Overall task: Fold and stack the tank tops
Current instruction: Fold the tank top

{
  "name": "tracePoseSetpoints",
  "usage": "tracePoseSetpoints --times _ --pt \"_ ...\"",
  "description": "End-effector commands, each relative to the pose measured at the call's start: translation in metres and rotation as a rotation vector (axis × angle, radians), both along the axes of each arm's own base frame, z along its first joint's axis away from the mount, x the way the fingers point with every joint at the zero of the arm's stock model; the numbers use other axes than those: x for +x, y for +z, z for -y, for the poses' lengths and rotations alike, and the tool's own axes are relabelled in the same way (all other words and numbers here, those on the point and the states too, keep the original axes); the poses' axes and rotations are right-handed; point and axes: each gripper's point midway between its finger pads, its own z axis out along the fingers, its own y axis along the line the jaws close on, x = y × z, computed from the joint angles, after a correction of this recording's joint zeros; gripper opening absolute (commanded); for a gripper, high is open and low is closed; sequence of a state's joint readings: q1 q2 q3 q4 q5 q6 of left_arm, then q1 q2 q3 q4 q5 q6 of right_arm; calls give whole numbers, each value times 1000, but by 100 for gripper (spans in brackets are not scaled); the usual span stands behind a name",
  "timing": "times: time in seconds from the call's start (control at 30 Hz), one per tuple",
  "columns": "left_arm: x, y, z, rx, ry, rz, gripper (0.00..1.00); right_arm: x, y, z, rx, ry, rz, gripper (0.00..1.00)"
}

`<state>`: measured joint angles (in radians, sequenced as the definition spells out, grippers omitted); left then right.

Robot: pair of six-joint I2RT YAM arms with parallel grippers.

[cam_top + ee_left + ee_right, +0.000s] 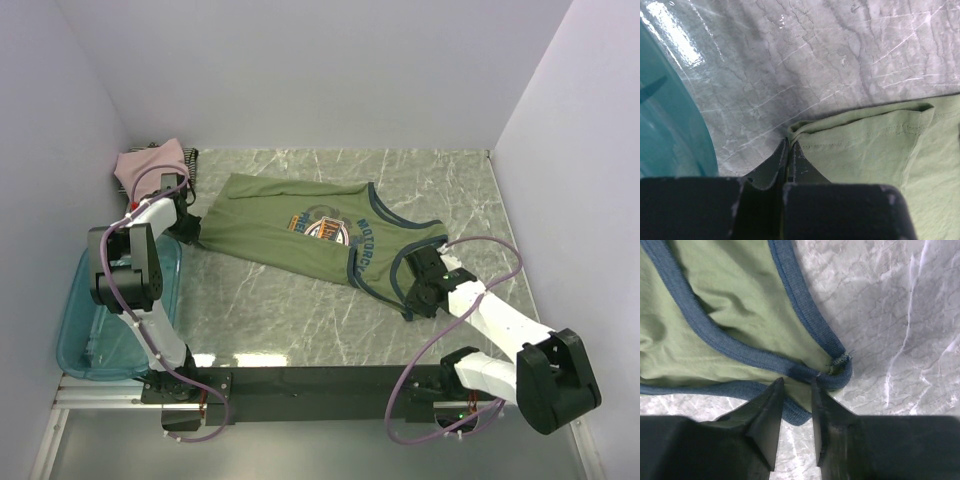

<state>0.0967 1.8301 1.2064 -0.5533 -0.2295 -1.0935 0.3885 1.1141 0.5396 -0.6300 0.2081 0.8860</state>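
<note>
While both grippers are holding opposite ends of the olive-green tank top (270,235), its first fold is likely beginning.
Spreading from the left edge toward the right, it is lying flat; the left gripper (789,145) is pinching the hem corner tight, the right gripper (798,382) is nipping the navy strap (715,337) narrowly. Next, both probably need lifting together. Only the overhead view is showing the dusty-pink tank top (150,160) at the far-left corner.

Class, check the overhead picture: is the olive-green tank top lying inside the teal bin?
No, the olive-green tank top lies spread on the marble table, beside the teal bin.
</note>
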Motion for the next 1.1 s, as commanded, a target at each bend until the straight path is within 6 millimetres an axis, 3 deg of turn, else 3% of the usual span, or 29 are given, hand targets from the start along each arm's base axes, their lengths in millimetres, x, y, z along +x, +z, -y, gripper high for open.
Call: tracePoseSetpoints --times 0.0,0.07,0.13,0.2,0.23,0.27,0.4,0.93,1.07 --pt "10 7 -4 6 1 32 1 2 1 -2 16 -18 30 31" --pt "10 7 -5 10 2 33 1 3 1 -1 15 -21 30 14" --pt "10 7 -5 10 2 35 1 1 0 2 6 -25 19 9" --pt "10 8 -7 15 6 34 1 2 4 5 0 -33 26 12" --pt "10 8 -6 14 4 33 1 2 8 6 -2 -40 37 18" --pt "9 7 -6 14 4 30 1 2 11 9 -6 -55 46 31" --pt "9 7 -8 23 10 29 1 -3 11 14 -11 -83 44 43" --pt "7 8 -13 20 25 30 1 2 -3 13 5 -119 12 44" --pt "7 6 -13 16 27 27 1 3 -6 12 11 -116 3 40"
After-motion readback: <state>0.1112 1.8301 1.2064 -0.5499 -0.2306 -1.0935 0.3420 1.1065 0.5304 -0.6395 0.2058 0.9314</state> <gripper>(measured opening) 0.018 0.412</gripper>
